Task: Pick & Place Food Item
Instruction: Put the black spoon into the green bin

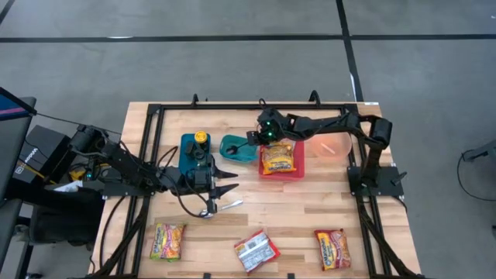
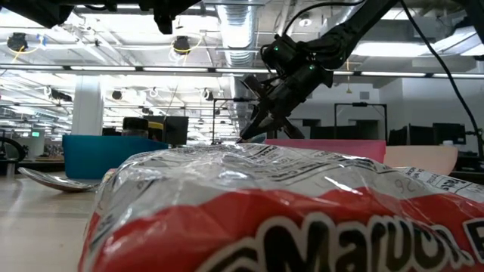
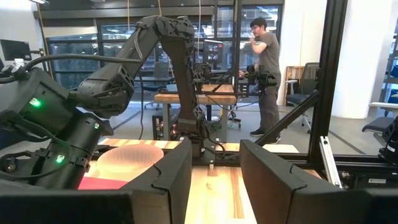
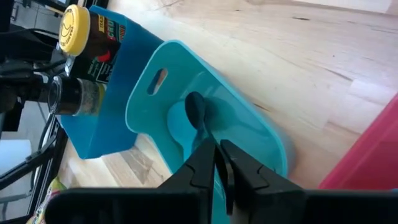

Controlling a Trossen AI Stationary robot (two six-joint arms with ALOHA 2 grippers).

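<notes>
While the right pincer (image 4: 217, 163) hovers nearly clenched, holding the black spoon, over the teal plastic bowl (image 1: 236, 147), the yellow noodle packet (image 1: 278, 159) lies in the red tray (image 1: 297, 171) mid-worktop; spoon not yet released. Left pincer (image 1: 226, 182) waits half-open.

Two black jointed arms, left arm (image 1: 124, 167), right arm (image 1: 333, 124), green lights near each wrist, black cables trailing, dark angular fingers (image 3: 171, 180), black base beside wooden table (image 1: 294, 209).
</notes>
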